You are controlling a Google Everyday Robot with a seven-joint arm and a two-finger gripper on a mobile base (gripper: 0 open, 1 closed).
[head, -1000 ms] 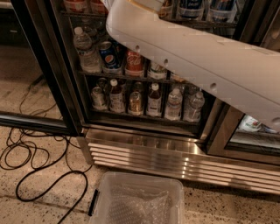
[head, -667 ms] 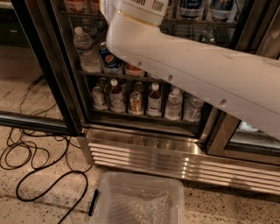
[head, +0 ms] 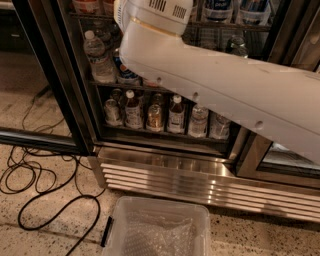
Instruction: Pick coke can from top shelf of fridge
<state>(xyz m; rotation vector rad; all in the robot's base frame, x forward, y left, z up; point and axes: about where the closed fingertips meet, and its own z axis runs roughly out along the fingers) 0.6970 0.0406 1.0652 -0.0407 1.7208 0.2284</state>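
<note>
The fridge (head: 165, 176) stands open in front of me, with black door frames, dark wire racks and a ribbed steel base. My white arm (head: 215, 95) reaches from the right edge up to the top middle and covers much of the shelves. My gripper is at the top edge of the picture. No coke can shows clearly. The bottoms of some reddish containers (head: 88, 6) and blue cans show on the highest rack in view. A water bottle (head: 99, 59) and a blue can (head: 125, 74) stand on the middle rack.
Several bottles (head: 176, 114) line the lowest rack. The open glass door (head: 35, 75) stands at the left. A clear plastic bin (head: 159, 229) sits on the floor before the fridge. Black cables (head: 35, 185) loop over the floor at the left.
My arm has swung downward, and its wrist end now sits at the top edge. The arm hides more of the middle rack.
</note>
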